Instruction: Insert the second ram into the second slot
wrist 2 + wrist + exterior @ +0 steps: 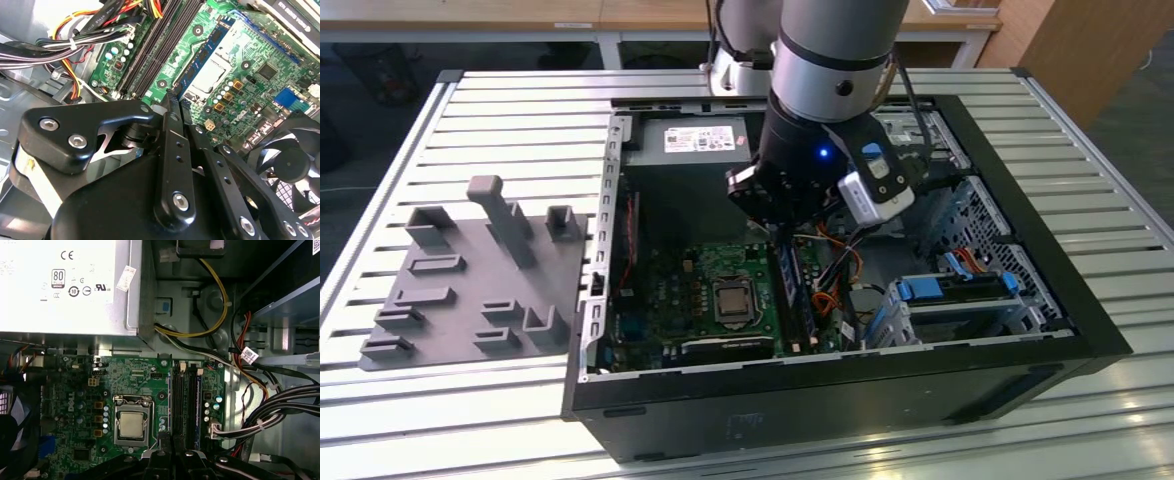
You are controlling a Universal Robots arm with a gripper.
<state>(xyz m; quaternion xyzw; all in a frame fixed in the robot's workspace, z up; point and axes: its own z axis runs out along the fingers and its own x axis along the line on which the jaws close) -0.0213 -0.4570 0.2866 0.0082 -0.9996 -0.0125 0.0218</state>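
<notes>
Reaching down into the open computer case [854,400] on the slatted tabletop [494,110], the arm is hanging over the green motherboard [707,270] in the exterior view. The second wrist view is showing the tool [175,102] with its fingers clenched together, the tips sitting at the near end of the second ram [201,59]. Whether they are pinching its edge I cannot tell. There the ram is turning its blue face with dark chips to the camera, on edge above the board, not yet in a memory slot. The first wrist view is giving the ram edge-on [170,405] as a thin blue line, and is adding the power supply [65,285] beyond the board's far edge. Bundled cables [265,415] are crowding the side of the slots away from the socket. A fan [290,160] is sitting close by the tool on the socket side. A grey fixture block [467,290] is lying outside the case, well apart.
</notes>
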